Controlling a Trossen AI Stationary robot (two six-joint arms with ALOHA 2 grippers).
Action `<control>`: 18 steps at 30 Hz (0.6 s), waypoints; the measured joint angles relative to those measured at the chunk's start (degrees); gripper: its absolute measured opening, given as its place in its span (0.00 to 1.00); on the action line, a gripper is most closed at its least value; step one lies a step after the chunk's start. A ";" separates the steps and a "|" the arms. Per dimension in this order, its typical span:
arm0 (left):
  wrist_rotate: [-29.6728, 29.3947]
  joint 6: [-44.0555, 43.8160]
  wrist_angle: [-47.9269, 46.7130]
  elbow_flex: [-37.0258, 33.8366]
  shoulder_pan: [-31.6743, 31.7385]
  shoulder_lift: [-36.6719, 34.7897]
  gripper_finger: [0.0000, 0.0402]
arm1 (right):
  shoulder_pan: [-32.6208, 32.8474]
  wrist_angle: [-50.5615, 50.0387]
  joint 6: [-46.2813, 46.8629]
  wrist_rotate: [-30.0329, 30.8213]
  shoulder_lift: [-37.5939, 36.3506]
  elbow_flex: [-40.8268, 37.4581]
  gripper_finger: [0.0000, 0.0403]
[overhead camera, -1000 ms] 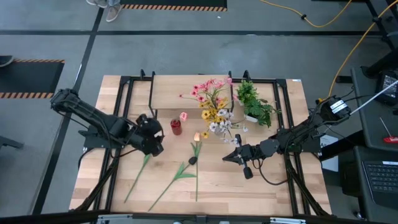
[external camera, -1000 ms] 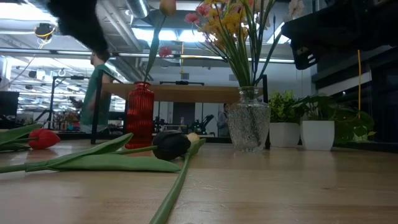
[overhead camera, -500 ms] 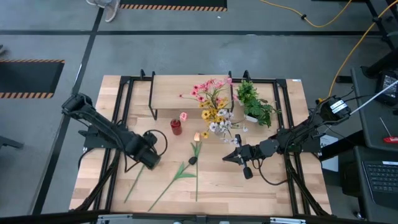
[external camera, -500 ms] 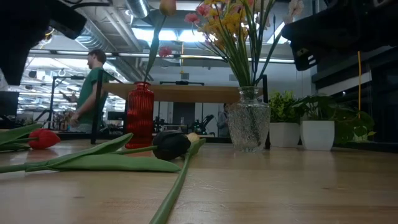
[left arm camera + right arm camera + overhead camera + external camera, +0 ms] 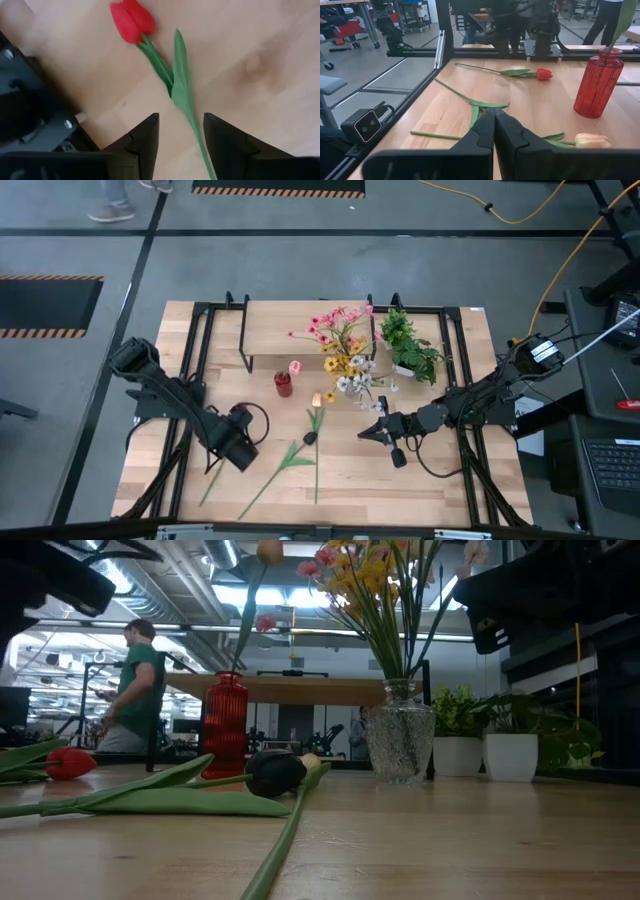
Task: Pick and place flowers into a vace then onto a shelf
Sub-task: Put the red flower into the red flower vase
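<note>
A red tulip (image 5: 132, 20) lies flat on the table at the near left, its green stem (image 5: 215, 480) running toward the near edge. My left gripper (image 5: 238, 448) hangs open above it, pointing down, with the stem (image 5: 187, 107) showing between its two fingers (image 5: 142, 140). The low view shows the tulip (image 5: 70, 762) lying free. A peach tulip (image 5: 317, 400) and a dark tulip (image 5: 310, 438) lie mid-table. A red vase (image 5: 284, 385) holds one flower. My right gripper (image 5: 378, 430) waits shut and empty at mid-right. The shelf (image 5: 300, 330) stands at the far edge.
A glass vase (image 5: 400, 745) with a mixed bouquet (image 5: 345, 360) stands right of the red vase. A leafy plant in a white pot (image 5: 410, 345) stands at the far right. Black frame rails (image 5: 190, 380) run along both table sides. A person (image 5: 130, 690) walks in the room behind.
My left gripper has gone from beside the red vase toward the table's near edge and down, and now stands over the red tulip. A person in the room behind has walked toward the left.
</note>
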 joint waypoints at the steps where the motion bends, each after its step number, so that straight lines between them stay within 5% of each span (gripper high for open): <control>1: 0.02 -0.66 0.55 -0.17 -0.38 0.07 0.37 | 0.00 0.00 0.00 0.00 0.00 0.00 0.02; 18: -0.17 -5.18 15.92 -11.17 -2.10 0.03 0.37 | 0.00 -0.02 1.25 0.00 0.00 0.00 0.02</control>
